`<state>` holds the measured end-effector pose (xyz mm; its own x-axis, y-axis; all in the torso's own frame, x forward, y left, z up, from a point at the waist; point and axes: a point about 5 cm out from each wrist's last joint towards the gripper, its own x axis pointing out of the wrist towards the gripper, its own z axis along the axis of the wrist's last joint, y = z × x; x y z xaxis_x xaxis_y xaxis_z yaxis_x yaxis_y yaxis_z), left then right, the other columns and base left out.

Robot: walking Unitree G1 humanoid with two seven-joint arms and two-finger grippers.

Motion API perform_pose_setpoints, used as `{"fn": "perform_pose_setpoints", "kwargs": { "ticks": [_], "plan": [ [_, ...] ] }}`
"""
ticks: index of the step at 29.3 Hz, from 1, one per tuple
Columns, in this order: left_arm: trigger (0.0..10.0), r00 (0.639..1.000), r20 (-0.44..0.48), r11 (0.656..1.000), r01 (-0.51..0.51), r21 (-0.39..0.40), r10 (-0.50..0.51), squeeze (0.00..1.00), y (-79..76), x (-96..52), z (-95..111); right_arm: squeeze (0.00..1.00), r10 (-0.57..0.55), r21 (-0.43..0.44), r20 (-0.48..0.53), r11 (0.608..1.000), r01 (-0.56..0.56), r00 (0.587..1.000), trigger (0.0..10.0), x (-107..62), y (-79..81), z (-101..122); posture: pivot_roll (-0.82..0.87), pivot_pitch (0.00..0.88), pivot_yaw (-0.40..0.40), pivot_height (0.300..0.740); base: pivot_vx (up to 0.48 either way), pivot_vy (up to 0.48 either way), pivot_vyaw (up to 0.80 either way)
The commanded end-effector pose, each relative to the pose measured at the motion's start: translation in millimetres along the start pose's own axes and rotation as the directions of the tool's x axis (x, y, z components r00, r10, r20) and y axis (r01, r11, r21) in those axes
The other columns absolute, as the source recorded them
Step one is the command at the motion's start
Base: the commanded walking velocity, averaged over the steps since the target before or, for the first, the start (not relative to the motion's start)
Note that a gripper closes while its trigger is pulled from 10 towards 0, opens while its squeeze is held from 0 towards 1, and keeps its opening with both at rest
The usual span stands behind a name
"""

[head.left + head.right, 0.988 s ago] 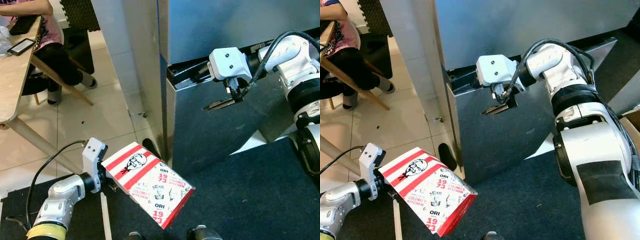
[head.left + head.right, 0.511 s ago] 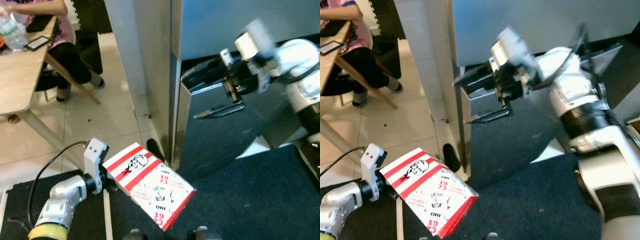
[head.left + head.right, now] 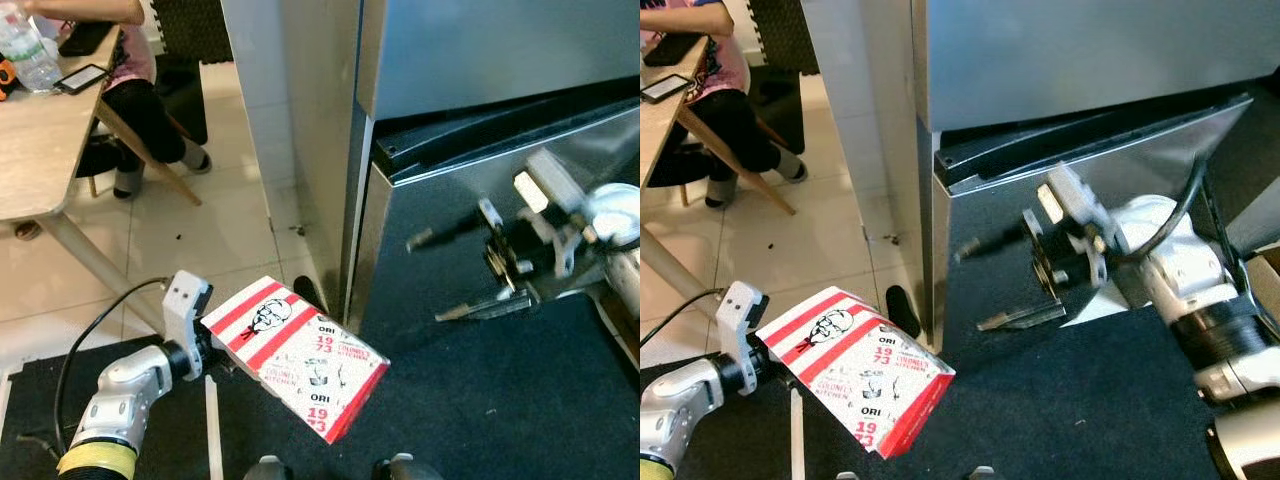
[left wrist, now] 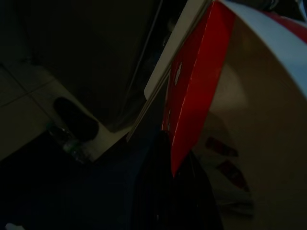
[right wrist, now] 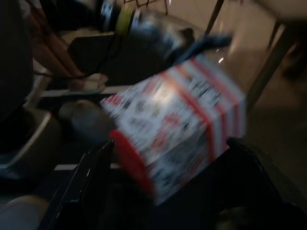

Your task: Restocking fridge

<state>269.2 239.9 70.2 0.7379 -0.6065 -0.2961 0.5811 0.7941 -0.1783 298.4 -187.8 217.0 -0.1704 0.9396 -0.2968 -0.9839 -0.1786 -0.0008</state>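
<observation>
right gripper point(image 3: 463, 275) is off the fridge's door gap now, in front of the lower fridge door point(image 3: 440, 215), fingers spread wide, motion-blurred. Lower door still stands ajar at its top edge, as a second ago. Camera has shifted a bit too, so the background offset isn't real movement.

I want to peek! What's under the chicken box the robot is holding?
Under the chicken box held by the left gripper lies a dark blue mat. The patch of mat right beneath the box is covered, so anything there is hidden.
</observation>
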Motion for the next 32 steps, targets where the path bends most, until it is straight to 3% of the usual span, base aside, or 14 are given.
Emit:
{"fn": "perform_pose_setpoints", "kwargs": {
  "ticks": [1, 7, 10, 12, 15, 17, 18, 23, 24, 25, 27, 29, 30, 32],
  "plan": [
    [10.0, 0.999, -0.016, 0.999, -0.038, -0.013, 0.038, 0.0, 10.4, -14.7, -3, 0.0, -0.001, 0.069, -0.03, 0.998, 0.003, 1.0, 10.0, -0.1, 9.2, -16, -0.03, 0.146, -0.014, 0.74, 0.0, 0.0, 0.0],
    [10.0, 0.993, -0.051, 0.994, -0.112, -0.014, 0.111, 0.0, 29.4, -44.0, -6, 0.0, -0.087, 0.278, -0.164, 0.952, 0.131, 0.983, 10.0, -6.2, 28.5, -80, -0.03, 0.141, -0.009, 0.74, 0.0, 0.0, 0.0],
    [10.0, 0.989, -0.06, 0.991, -0.137, -0.013, 0.136, 0.0, 34.6, -53.0, -7, 0.0, -0.119, 0.32, -0.202, 0.93, 0.18, 0.972, 10.0, -9.0, 33.1, -95, -0.03, 0.14, -0.007, 0.74, 0.0, 0.0, 0.0],
    [10.0, 0.972, -0.062, 0.973, -0.229, -0.018, 0.228, 0.0, 48.7, -73.3, -6, 0.0, -0.237, 0.398, -0.264, 0.856, 0.33, 0.935, 10.0, -12.4, 40.9, -130, -0.03, 0.139, -0.005, 0.74, 0.0, 0.0, 0.0],
    [10.0, 0.962, -0.057, 0.963, -0.269, -0.022, 0.267, 0.0, 53.6, -80.1, -5, 0.0, -0.291, 0.421, -0.292, 0.816, 0.396, 0.911, 10.0, -11.6, 44.8, -146, -0.03, 0.139, -0.005, 0.74, 0.0, 0.0, 0.0],
    [10.0, 0.935, -0.05, 0.935, -0.353, -0.039, 0.351, 0.0, 62.4, -89.5, -8, 0.0, -0.418, 0.471, -0.4, 0.67, 0.574, 0.816, 10.0, -6.4, 56.1, -185, -0.03, 0.119, -0.007, 0.74, 0.0, 0.0, 0.0],
    [10.0, 0.935, -0.05, 0.935, -0.353, -0.039, 0.351, 0.0, 62.4, -89.5, -8, 0.0, -0.418, 0.471, -0.4, 0.67, 0.574, 0.816, 10.0, -6.4, 56.1, -185, -0.03, 0.119, -0.007, 0.74, 0.0, 0.0, 0.0],
    [10.0, 0.86, 0.024, 0.856, -0.504, -0.115, 0.509, 0.0, 76.0, -90.1, -5, 0.0, -0.549, 0.497, -0.591, 0.33, 0.803, 0.591, 10.0, 14.1, 86.4, -242, -0.02, 0.116, -0.006, 0.74, 0.0, 0.0, 0.0],
    [10.0, 0.86, 0.024, 0.856, -0.504, -0.115, 0.509, 0.0, 76.0, -90.1, -5, 0.0, -0.549, 0.497, -0.591, 0.33, 0.803, 0.591, 10.0, 14.1, 86.4, -242, -0.02, 0.116, -0.006, 0.74, 0.0, 0.0, 0.0],
    [10.0, 0.846, 0.055, 0.843, -0.519, -0.139, 0.53, 0.0, 76.4, -84.5, -3, 0.0, -0.571, 0.475, -0.647, 0.216, 0.853, 0.505, 10.0, 18.9, 94.3, -253, -0.02, 0.119, -0.001, 0.74, 0.0, 0.0, 0.0],
    [10.0, 0.846, 0.055, 0.843, -0.519, -0.139, 0.53, 0.0, 76.4, -84.5, -3, 0.0, -0.571, 0.475, -0.647, 0.216, 0.853, 0.505, 10.0, 18.9, 94.3, -253, -0.02, 0.119, -0.001, 0.74, 0.0, 0.0, 0.0],
    [10.0, 0.827, 0.089, 0.827, -0.537, -0.169, 0.555, 0.0, 76.9, -77.5, -1, 0.0, -0.582, 0.468, -0.682, 0.119, 0.876, 0.443, 10.0, 26.3, 103.1, -263, -0.02, 0.115, -0.006, 0.74, 0.0, 0.0, 0.0],
    [10.0, 0.827, 0.089, 0.827, -0.537, -0.169, 0.555, 0.0, 76.9, -77.5, -1, 0.0, -0.582, 0.468, -0.682, 0.119, 0.876, 0.443, 10.0, 26.3, 103.1, -263, -0.02, 0.115, -0.006, 0.74, 0.0, 0.0, 0.0],
    [10.0, 0.801, 0.142, 0.808, -0.548, -0.215, 0.581, 0.0, 77.5, -68.7, 4, 0.0, -0.577, 0.452, -0.716, 0.046, 0.891, 0.393, 10.0, 32.2, 112.2, -271, -0.02, 0.114, -0.007, 0.74, 0.0, 0.0, 0.0]
  ]
}}
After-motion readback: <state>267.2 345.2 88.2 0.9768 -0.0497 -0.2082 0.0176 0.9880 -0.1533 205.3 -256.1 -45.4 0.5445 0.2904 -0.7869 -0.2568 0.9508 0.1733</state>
